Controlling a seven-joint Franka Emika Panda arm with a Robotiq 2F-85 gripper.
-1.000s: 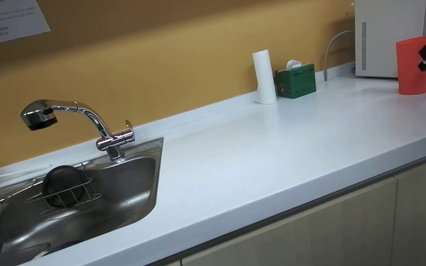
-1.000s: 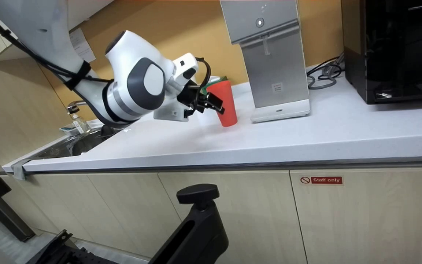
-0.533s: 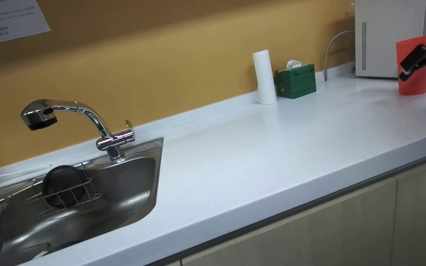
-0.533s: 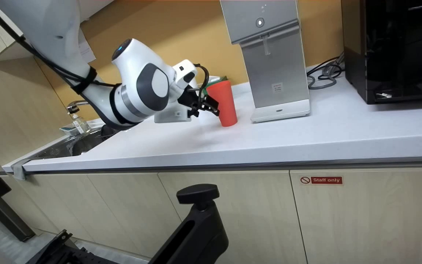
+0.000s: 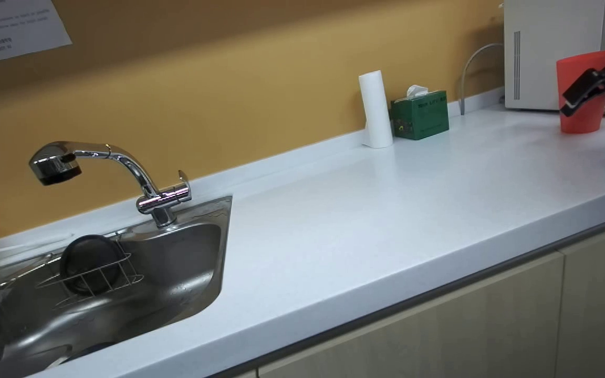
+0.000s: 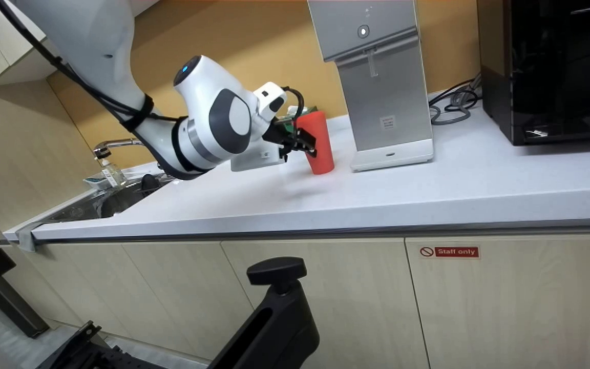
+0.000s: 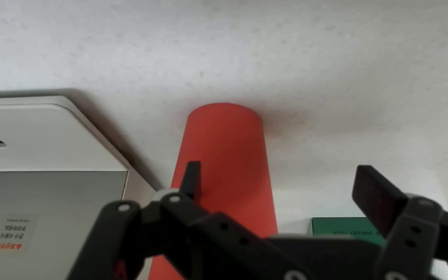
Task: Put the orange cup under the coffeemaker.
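The red-orange cup point(image 5: 575, 69) stands upright on the white counter, just beside the coffeemaker point(image 5: 549, 58). In an exterior view the cup point(image 6: 324, 142) is left of the tall grey-and-white coffeemaker point(image 6: 387, 107) with its low white base. My gripper point(image 6: 309, 145) is at the cup's side at mid height. In the wrist view my gripper point(image 7: 280, 179) is open with fingers wide apart. Its left finger overlaps the cup point(image 7: 228, 151); whether it touches is unclear. The right finger is well away from the cup. The coffeemaker point(image 7: 49, 202) shows at lower left.
A green tissue box point(image 5: 422, 116) and a white paper roll point(image 5: 376, 110) stand by the wall. A steel sink point(image 5: 213, 273) with a faucet point(image 5: 134, 173) lies at the far end. A black appliance point(image 6: 556, 77) and cables point(image 6: 456, 105) are beyond the coffeemaker.
The arm first dropped slightly, then moved in toward the cup. In the last half second the cup has shifted a little, toward the wall side. The fingers remain open.
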